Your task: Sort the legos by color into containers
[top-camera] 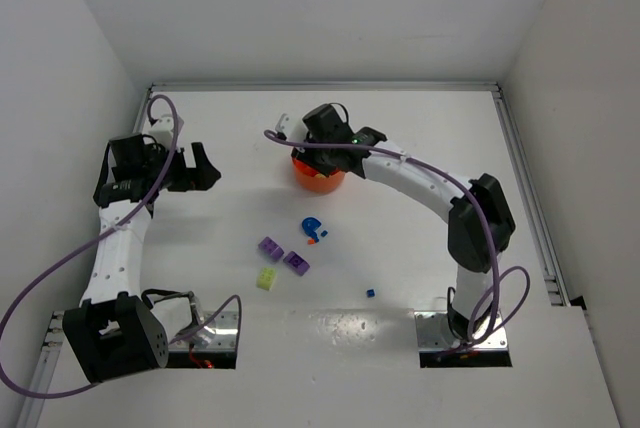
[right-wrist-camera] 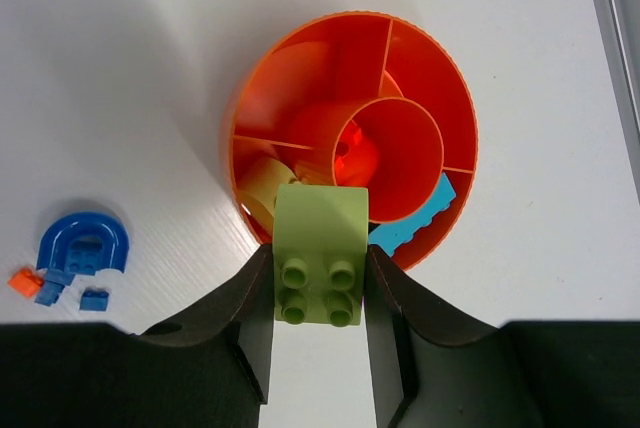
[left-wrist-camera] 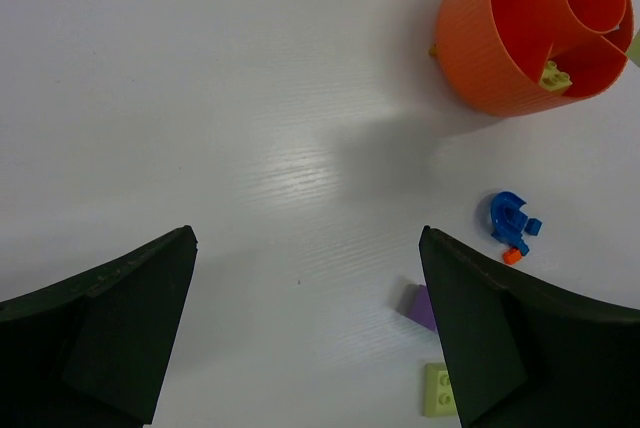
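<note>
- The left arm (top-camera: 118, 243) is folded up at the left side of the table (top-camera: 430, 248), with its wrist turned toward the middle.
- The left gripper (left-wrist-camera: 307, 248) hangs over bare table surface. Its jaws are spread wide and nothing is between them.
- The right arm (top-camera: 420, 178) reaches in an arc from its base to the orange bowl (right-wrist-camera: 455, 98), with its wrist above the bowl.
- The right gripper (right-wrist-camera: 320, 266) has its jaws drawn in narrow and clamped on a lime-green brick (right-wrist-camera: 320, 228), one finger on each side face. Four round studs are visible on the brick. In the right wrist view it sits over the near rim of the bowl.
- The bowl is round and upright, with a ribbed outer wall. It is divided into wedge compartments around a central cup (right-wrist-camera: 400, 118). It stands at the far middle of the table, well apart from the left gripper.
- Bowl contents:
  - A teal plate (right-wrist-camera: 415, 220) lies in the wedge just right of the held brick.
  - A lime-yellow piece (left-wrist-camera: 555, 76) lies in another wedge.
  - A reddish shape shows inside the central cup. What it is cannot be told.
- Loose pieces on the table, nearer the arm bases than the bowl:
  - A blue arch (right-wrist-camera: 83, 240) has a small orange piece (right-wrist-camera: 24, 281) and two small blue bricks (right-wrist-camera: 95, 299) just beside it.
  - Two purple bricks (top-camera: 270, 246) lie near each other, with a lime-yellow brick (top-camera: 266, 279) beside them.
  - One tiny blue piece (top-camera: 370, 293) lies apart to the right.
</note>
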Tool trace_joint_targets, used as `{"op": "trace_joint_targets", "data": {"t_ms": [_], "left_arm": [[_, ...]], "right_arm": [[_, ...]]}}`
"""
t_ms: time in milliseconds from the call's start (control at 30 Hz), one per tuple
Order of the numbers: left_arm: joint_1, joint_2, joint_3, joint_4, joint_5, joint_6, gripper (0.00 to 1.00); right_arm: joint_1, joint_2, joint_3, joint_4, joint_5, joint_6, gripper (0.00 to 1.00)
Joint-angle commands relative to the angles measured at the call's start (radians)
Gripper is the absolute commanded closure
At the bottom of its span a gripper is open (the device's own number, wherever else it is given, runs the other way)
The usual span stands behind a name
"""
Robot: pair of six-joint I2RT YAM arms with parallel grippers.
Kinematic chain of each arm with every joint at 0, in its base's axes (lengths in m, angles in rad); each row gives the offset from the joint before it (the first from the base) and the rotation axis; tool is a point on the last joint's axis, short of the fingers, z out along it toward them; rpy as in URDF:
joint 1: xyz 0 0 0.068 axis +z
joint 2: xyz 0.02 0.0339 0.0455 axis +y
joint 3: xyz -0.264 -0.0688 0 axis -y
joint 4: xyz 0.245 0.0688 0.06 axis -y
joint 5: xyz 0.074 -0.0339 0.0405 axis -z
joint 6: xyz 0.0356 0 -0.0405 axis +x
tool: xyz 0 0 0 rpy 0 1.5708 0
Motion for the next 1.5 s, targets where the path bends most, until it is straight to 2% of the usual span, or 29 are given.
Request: {"op": "trace_joint_targets", "data": {"t_ms": [0,233,533,700,867,967,1000,1067,1100,1167,1233,1300,1333,1467], "left_arm": [[0.015,-0.021,0.008,0.036,0.006,-0.013,0.00],[0.015,-0.012,0.008,0.045,0.006,-0.013,0.00],[0.015,-0.012,0.008,0.045,0.006,-0.004,0.00],[0.015,-0.012,-0.001,0.045,0.006,-0.004,0.00],[0.015,-0.012,-0.001,0.045,-0.003,-0.004,0.00],[0.015,-0.012,-0.001,0.045,-0.003,-0.004,0.00],[0.015,-0.012,-0.001,0.045,-0.003,-0.004,0.00],[0.015,-0.021,0.008,0.036,0.026,0.009,0.00],[0.015,-0.021,0.008,0.036,0.043,0.022,0.00],[0.027,-0.021,0.018,0.011,0.109,0.060,0.00],[0.039,-0.021,0.018,-0.013,0.172,0.085,0.00],[0.050,-0.010,0.018,-0.023,0.257,0.108,0.00],[0.050,-0.001,0.018,-0.023,0.272,0.108,0.00],[0.101,0.045,0.042,-0.023,0.302,0.074,0.00]], "right_arm": [[-0.013,0.008,-0.006,0.044,0.016,-0.017,0.94],[-0.013,0.017,-0.017,0.055,0.016,-0.045,0.93],[-0.013,0.048,-0.049,0.086,0.025,-0.063,0.68],[-0.013,0.048,-0.030,0.083,0.036,-0.063,0.47],[-0.004,-0.065,-0.033,0.083,0.000,-0.016,0.40],[-0.004,-0.121,-0.023,0.013,-0.129,0.030,0.40],[0.005,-0.144,-0.003,-0.024,-0.274,0.030,0.48],[0.014,-0.162,-0.003,-0.141,-0.460,0.008,0.58],[0.014,-0.185,-0.029,-0.167,-0.632,-0.015,0.65],[0.045,-0.194,-0.100,-0.224,-0.835,-0.127,0.67],[0.072,-0.194,-0.139,-0.270,-0.899,-0.209,0.67],[0.132,-0.194,-0.183,-0.279,-0.915,-0.334,0.61],[0.154,-0.185,-0.193,-0.279,-0.903,-0.373,0.56],[0.249,-0.141,-0.216,-0.279,-0.823,-0.557,0.52]]}}
